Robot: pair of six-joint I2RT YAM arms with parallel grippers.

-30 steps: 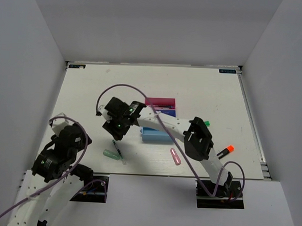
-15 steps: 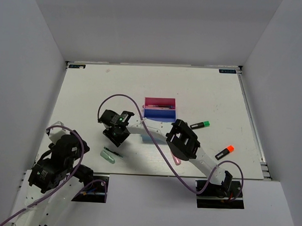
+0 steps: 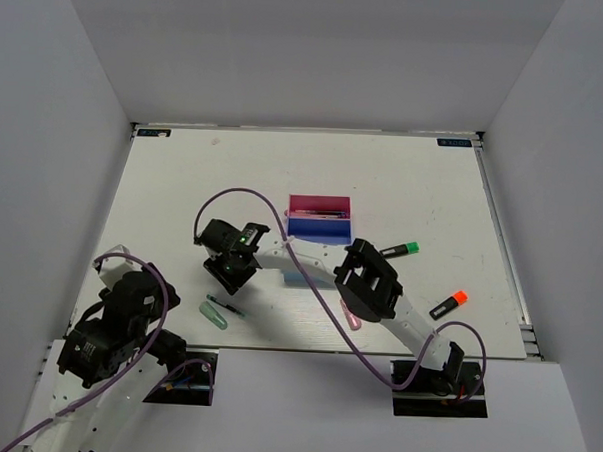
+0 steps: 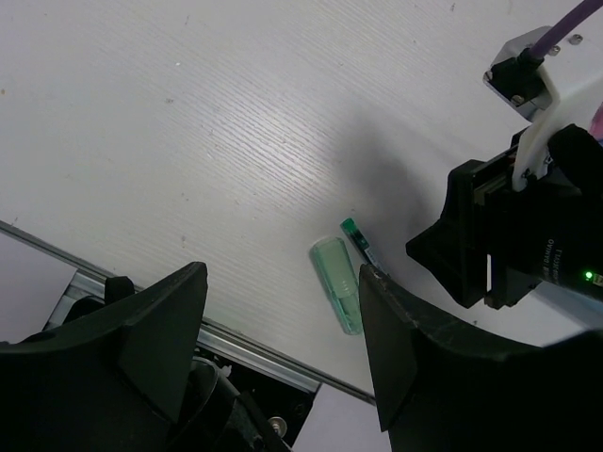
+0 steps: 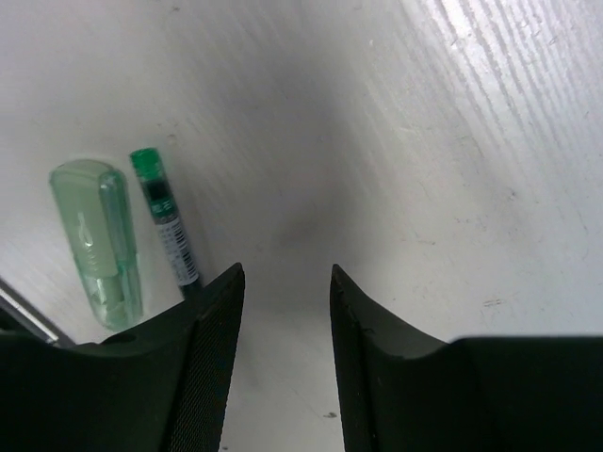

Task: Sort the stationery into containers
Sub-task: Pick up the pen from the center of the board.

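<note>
My right gripper [image 3: 226, 275] reaches left over the table and is open and empty [image 5: 285, 273]. A thin dark pen [image 5: 168, 221] with a green end lies just left of its left finger, its lower end hidden behind it. A mint-green stick [image 5: 97, 245] lies beside the pen. Both show in the top view, the pen [image 3: 225, 305] and the stick [image 3: 215, 315]. My left gripper [image 3: 138, 291] is open and empty [image 4: 281, 282], held back near its base, with the mint stick [image 4: 337, 282] ahead of it. The magenta tray [image 3: 320, 203] and dark blue tray [image 3: 318, 228] stand mid-table. The light blue tray [image 3: 301, 279] is mostly hidden under my right arm.
A green-capped highlighter [image 3: 402, 250] and an orange-capped highlighter [image 3: 446, 304] lie to the right. A pink stick [image 3: 351, 317] lies partly under my right arm's elbow. The table's near edge rail [image 4: 236, 339] runs close below the mint stick.
My right arm swung its elbow left and its gripper came down nearer the pen. My left arm drew back toward its base. The pen and mint stick lie slightly farther left.
</note>
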